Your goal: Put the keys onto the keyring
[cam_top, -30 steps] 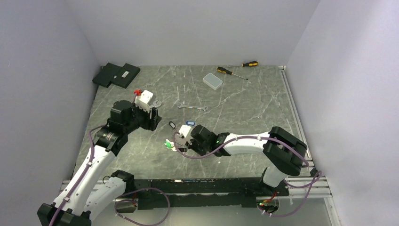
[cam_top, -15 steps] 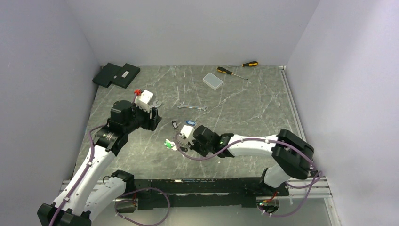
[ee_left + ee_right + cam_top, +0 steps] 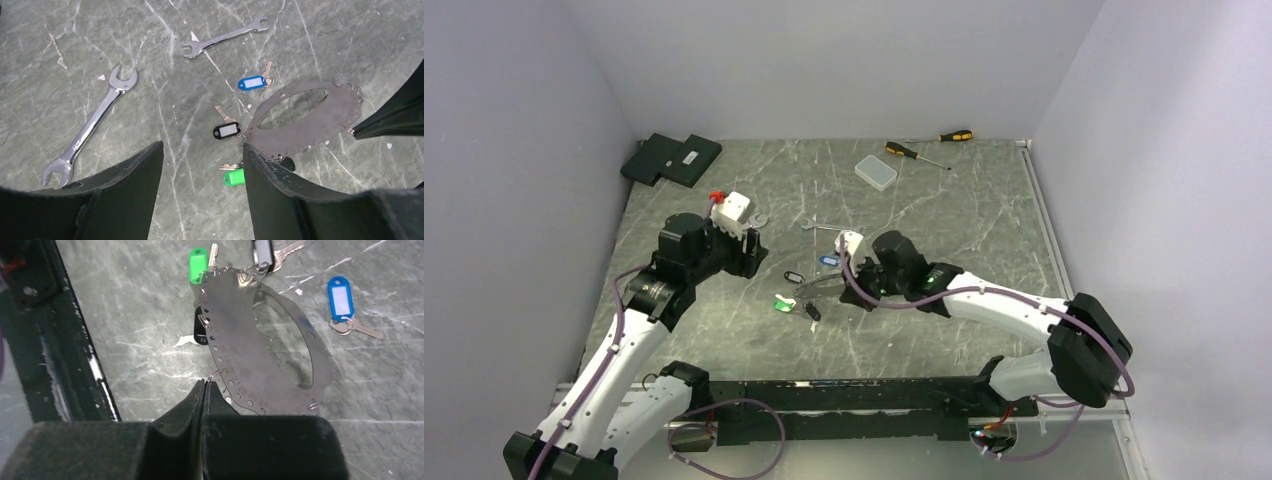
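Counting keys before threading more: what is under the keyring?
A dark tag sticks out from under the keyring at the edge nearest the green tag; its remainder is covered. Through the central opening, only bare table shows.

A big spanner [image 3: 90, 131] and a small spanner [image 3: 225, 38] lie apart on the marbled table [image 3: 964, 230]. At the far edge a clear box [image 3: 875, 172] sits near two screwdrivers [image 3: 916, 154]. The black slabs [image 3: 672, 158] in the far-left corner may be cases.

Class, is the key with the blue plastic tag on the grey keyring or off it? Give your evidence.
Off. The blue-tagged key lies alone on the marble table, clear of the flat grey perforated oval keyring.
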Robot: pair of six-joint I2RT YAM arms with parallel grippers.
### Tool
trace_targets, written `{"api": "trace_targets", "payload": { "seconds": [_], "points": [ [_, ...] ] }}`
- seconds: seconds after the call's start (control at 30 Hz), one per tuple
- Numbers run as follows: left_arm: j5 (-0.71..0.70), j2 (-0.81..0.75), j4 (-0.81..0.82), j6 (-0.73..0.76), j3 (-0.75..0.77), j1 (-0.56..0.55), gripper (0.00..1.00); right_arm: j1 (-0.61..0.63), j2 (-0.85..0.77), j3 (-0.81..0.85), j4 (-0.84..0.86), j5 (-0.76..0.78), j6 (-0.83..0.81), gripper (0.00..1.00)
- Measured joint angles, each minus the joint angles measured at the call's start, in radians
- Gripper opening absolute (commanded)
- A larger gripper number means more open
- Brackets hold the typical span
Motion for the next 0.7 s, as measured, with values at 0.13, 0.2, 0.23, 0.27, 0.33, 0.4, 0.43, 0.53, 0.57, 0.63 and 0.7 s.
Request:
{"api": "trace_targets", "payload": {
  "seconds": [0.13,0.2,0.23,0.27,0.33,0.4,0.43,0.53,0.57,0.63,0.7],
  "points": [
    [0.018,-0.002,0.0,0.0,0.0,0.0,0.64,-0.077,-0.026,-0.003,0.005,-0.114,0.042,0.0],
    [0.04,-0.008,0.0,0.002,0.0,0.0,0.64,-0.096,-0.036,-0.002,0.009,-0.161,0.06,0.0],
    [0.055,-0.012,0.001,0.003,0.0,0.0,0.65,-0.105,-0.04,-0.002,0.013,-0.193,0.071,0.0],
    [0.071,-0.018,0.002,0.004,0.0,0.0,0.65,-0.111,-0.041,-0.002,0.018,-0.22,0.08,0.0],
    [0.111,-0.032,0.006,0.006,0.0,0.0,0.65,-0.12,-0.041,-0.001,0.025,-0.265,0.092,0.0],
    [0.175,-0.048,0.018,0.007,0.0,0.0,0.67,-0.129,-0.041,0.004,0.024,-0.318,0.107,0.0],
    [0.214,-0.055,0.031,0.007,-0.001,0.0,0.67,-0.134,-0.04,0.008,0.025,-0.344,0.115,0.0],
    [0.347,-0.064,0.084,0.004,-0.015,0.0,0.68,-0.142,-0.04,0.021,0.032,-0.408,0.133,0.0],
    [0.399,-0.063,0.108,0.0,-0.025,0.0,0.67,-0.145,-0.04,0.027,0.035,-0.43,0.141,0.0],
    [0.488,-0.05,0.146,-0.017,-0.044,-0.003,0.67,-0.151,-0.04,0.04,0.04,-0.47,0.15,0.0],
    [0.56,-0.031,0.18,-0.035,-0.062,-0.007,0.68,-0.155,-0.039,0.051,0.048,-0.503,0.158,0.0]
  ]
}}
